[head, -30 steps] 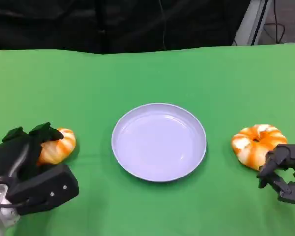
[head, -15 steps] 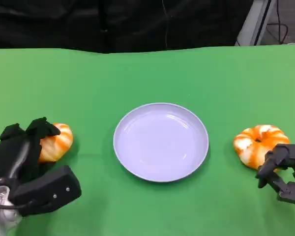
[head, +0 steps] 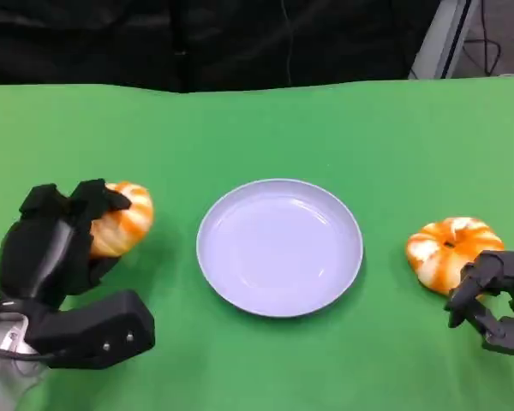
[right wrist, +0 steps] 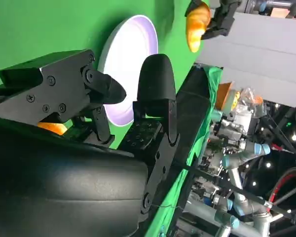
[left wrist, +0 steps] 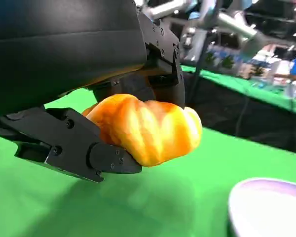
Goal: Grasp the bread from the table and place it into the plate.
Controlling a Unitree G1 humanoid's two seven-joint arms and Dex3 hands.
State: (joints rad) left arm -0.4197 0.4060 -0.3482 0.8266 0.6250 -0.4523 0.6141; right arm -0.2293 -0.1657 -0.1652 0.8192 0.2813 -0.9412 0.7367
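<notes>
Now, left to right, with the plate as landmark:

Left hand: the black left hand (head: pixel 56 248) sits well left of the round, pale lavender plastic plate (head: pixel 279 247), its fingers closed around an orange-and-white striped bread roll (head: pixel 122 219).

Held roll: the left wrist view shows this roll (left wrist: pixel 145 127) clamped between black fingers (left wrist: pixel 84 148) below and above, clear of the green table cover (left wrist: pixel 49 207) with its shadow beneath; the plate's rim (left wrist: pixel 266 205) lies off to the side.

Plate: it rests flat on the green table cover (head: pixel 265 137), between the two hands, with nothing in it.

Second bread: an orange-and-white ring-shaped bread (head: pixel 450 250) lies on the cover right of the plate, apart from its rim.

Right hand: the black right hand (head: pixel 493 300) sits just beside this ring bread, on the side away from the plate, fingers curled in and holding nothing; whether they touch the bread I cannot tell.
</notes>
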